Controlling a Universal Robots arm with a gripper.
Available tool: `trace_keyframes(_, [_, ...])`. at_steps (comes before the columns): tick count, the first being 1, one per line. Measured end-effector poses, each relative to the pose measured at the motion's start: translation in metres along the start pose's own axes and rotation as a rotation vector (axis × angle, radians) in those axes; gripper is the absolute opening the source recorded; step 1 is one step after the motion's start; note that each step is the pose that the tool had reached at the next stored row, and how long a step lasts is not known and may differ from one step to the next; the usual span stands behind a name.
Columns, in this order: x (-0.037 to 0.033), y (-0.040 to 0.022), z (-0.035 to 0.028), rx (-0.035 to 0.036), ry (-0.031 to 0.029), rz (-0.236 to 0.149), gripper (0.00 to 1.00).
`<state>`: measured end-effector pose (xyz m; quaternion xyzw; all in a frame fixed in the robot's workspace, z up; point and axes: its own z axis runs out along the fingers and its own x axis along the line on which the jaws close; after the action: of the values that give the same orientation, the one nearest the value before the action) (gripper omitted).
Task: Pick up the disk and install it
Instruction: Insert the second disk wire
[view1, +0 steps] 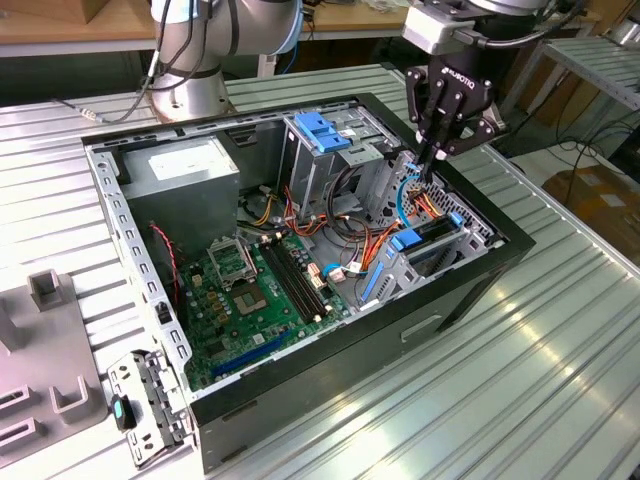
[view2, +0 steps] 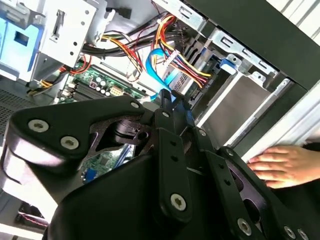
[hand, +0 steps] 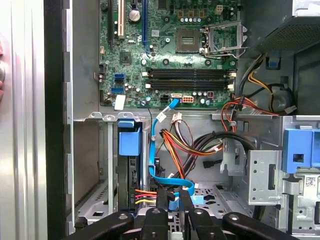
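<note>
- The computer case (view1: 470, 290) is a black steel box lying open on a ribbed aluminium table (view1: 560, 400), filling the middle of the exterior view.
- Inside, a green motherboard (view1: 250, 300) with long black memory slots sits at lower centre of that view; in the first wrist view it spans the upper centre (hand: 170, 50).
- A boxy grey power supply (view1: 185, 165) with a white label lies at upper left of the case.
- The grey metal cage (view1: 320, 160) stands at upper centre, topped by a light-blue plastic latch plate (view1: 322, 130).
- Bundled red, yellow and black wires (hand: 185, 145) loop through the middle of the first wrist view, crossed by a thin flat blue cable (hand: 155, 145).
- The disk (view1: 425, 243), flat and black with bright blue rails and a blue end tab, sits in the bay at right of centre in the exterior view; in the first wrist view its blue tab (hand: 129, 140) shows at left of centre.
- The gripper (view1: 428, 165), matte black with bolted linkages, hangs at upper right of the exterior view, above the wires and the bay.
- Its fingers (hand: 161, 200) stand nearly together with a narrow gap; they seem to touch the blue cable, though the contact itself is hard to make out.
- A person's hand (view2: 285, 165) rests on the table edge at lower right of the second wrist view.
</note>
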<state>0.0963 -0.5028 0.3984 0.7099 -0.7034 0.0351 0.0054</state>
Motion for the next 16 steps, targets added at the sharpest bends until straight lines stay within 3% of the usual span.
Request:
trace_keyframes(4, [-0.0080,-0.0008,0.0023,-0.0003,0.0358,-0.002,0.24])
trace_keyframes(9, [-0.0107,-0.0011,0.0061,-0.0006,0.0718,-0.003,0.24])
trace_keyframes(12, [-0.0109,-0.0009,0.0093,-0.0007,0.0863,-0.004,0.23])
trace_keyframes(14, [-0.0110,-0.0008,0.0118,-0.0008,0.0953,-0.004,0.11])
trace_keyframes(16, [-0.0112,-0.0007,0.0140,-0.0009,0.1086,-0.005,0.11])
